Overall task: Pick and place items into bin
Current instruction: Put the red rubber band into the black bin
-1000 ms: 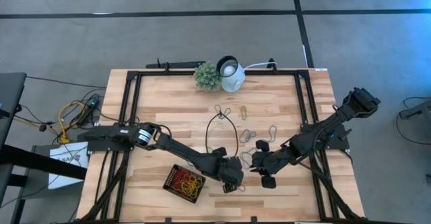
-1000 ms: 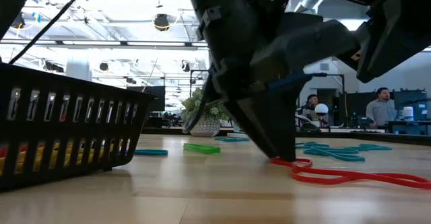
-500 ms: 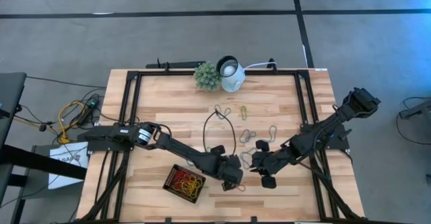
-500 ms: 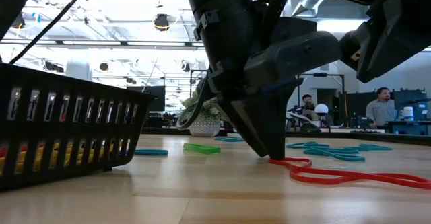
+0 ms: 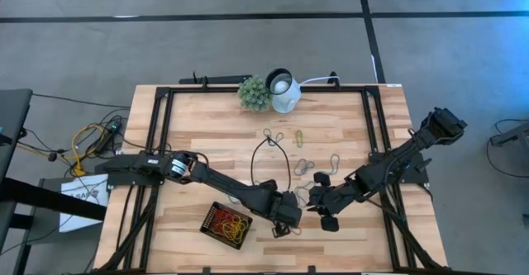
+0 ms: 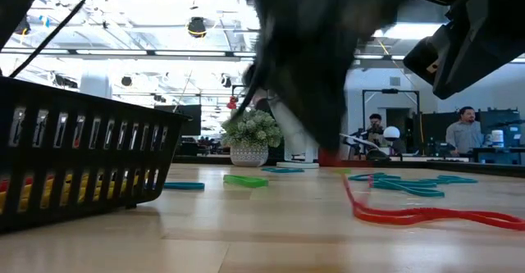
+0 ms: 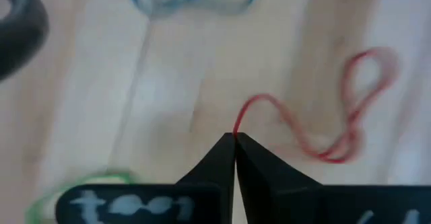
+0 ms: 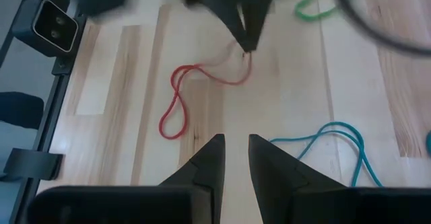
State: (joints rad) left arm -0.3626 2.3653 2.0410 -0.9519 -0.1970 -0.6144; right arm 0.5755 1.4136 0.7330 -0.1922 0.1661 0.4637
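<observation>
Left gripper (image 7: 234, 138) pinches one end of the red band (image 7: 350, 116), trailing at three o'clock from the bin (image 5: 227, 223), and that thin grip could slip; right gripper (image 8: 232, 150) waits slightly parted.

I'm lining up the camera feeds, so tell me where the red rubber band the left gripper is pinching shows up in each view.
High view: not clearly made out, beside the left gripper near the table's front centre.
Low view: red rubber band trails along the table at lower right.
Left wrist view: it loops away from the shut fingertips.
Right wrist view: left of centre, beyond the right gripper.
Shared landmark: the left gripper's pinching tip.
</observation>
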